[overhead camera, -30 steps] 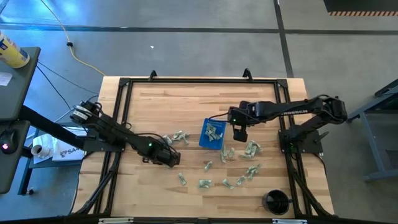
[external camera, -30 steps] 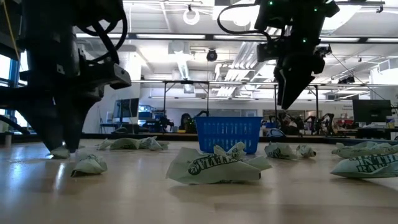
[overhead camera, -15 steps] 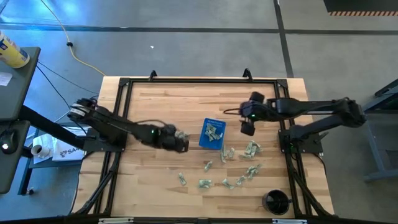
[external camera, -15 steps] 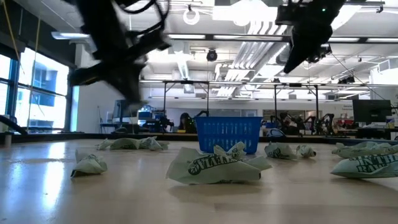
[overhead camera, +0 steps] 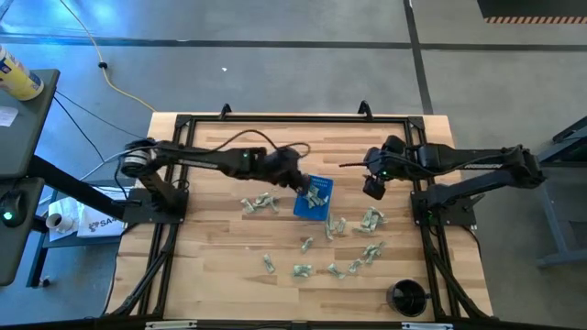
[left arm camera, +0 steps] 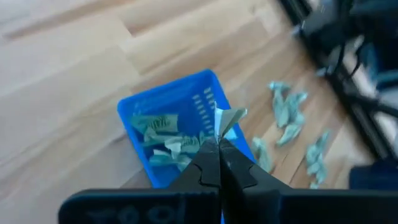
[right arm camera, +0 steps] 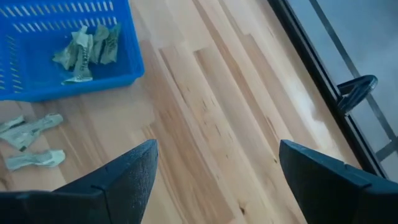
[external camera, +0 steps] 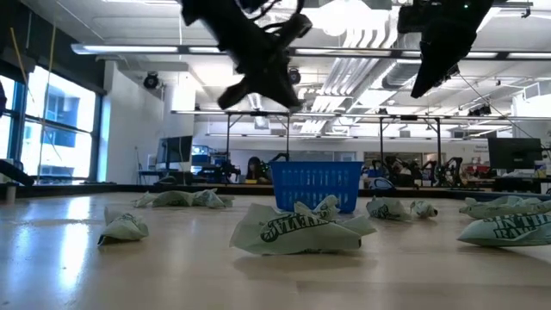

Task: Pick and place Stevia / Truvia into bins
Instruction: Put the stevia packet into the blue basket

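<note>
A blue bin (overhead camera: 314, 197) with several pale green sachets inside (left arm camera: 163, 134) stands on the wooden table, a little right of its middle. More crumpled sachets lie loose to the bin's left (overhead camera: 260, 203) and on its near and right sides (overhead camera: 371, 220), (external camera: 297, 228). My left gripper (overhead camera: 298, 181) hangs in the air at the bin's far left corner, shut on one sachet (left arm camera: 229, 117). My right gripper (overhead camera: 373, 190) stands open and raised to the right of the bin, with bare table under its fingers (right arm camera: 134, 171). My left gripper pinches one end of the sachet (left arm camera: 221, 132) between its two fingertips. The fingers slant down toward the bin. The rest of the sachet sticks out past the tips, lifted clear above the bin's edge.
A round black cup (overhead camera: 407, 296) stands at the table's near right corner. A black frame (overhead camera: 183, 124) runs round the tabletop. The loose sachets are thickest on the near and right sides of the bin (overhead camera: 330, 268). Bare wood lies along the far side (overhead camera: 275, 137).
My left gripper has risen from the table's near left part and swung right and toward the far edge to the blue bin, rolling as it went, with a sachet lifted clear. My right gripper has drawn back from beside the bin toward the right edge and upward, still open.
</note>
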